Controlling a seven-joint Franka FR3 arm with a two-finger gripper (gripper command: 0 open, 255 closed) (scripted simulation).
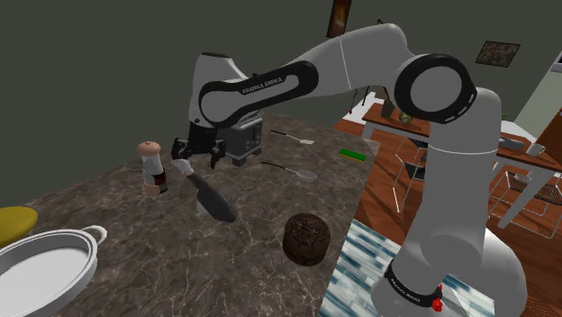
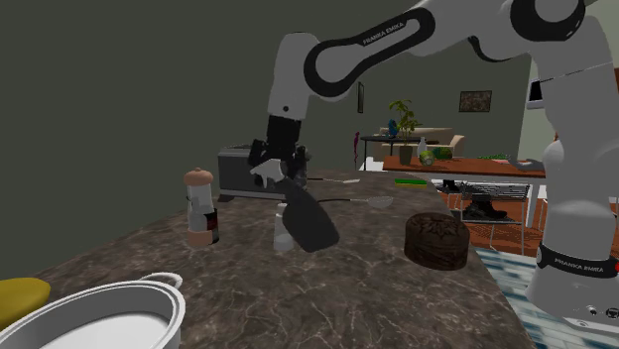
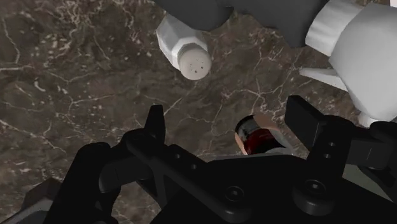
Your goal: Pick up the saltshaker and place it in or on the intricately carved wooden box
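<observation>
The saltshaker (image 3: 191, 54) has a white faceted cap with holes and a white faceted body (image 1: 214, 203). It appears to stand upright on the marble counter, cap (image 2: 266, 178) up. My gripper (image 1: 198, 155) hangs just above the cap, open, with nothing between its fingers (image 3: 156, 124). In the wrist view the shaker stands beyond the fingertips, apart from them. The carved box (image 1: 306, 239) is a round dark brown tub near the counter's edge by the stand, also in the second exterior view (image 2: 436, 241).
A brown-topped white grinder (image 1: 153, 168) stands close beside the shaker. A white pot (image 1: 45, 261) and a yellow thing (image 1: 13, 221) sit at the shoulder view's lower left. A grey appliance (image 1: 243, 140) stands behind the gripper. Utensils (image 1: 297, 171) and a green item (image 1: 354, 155) lie further back.
</observation>
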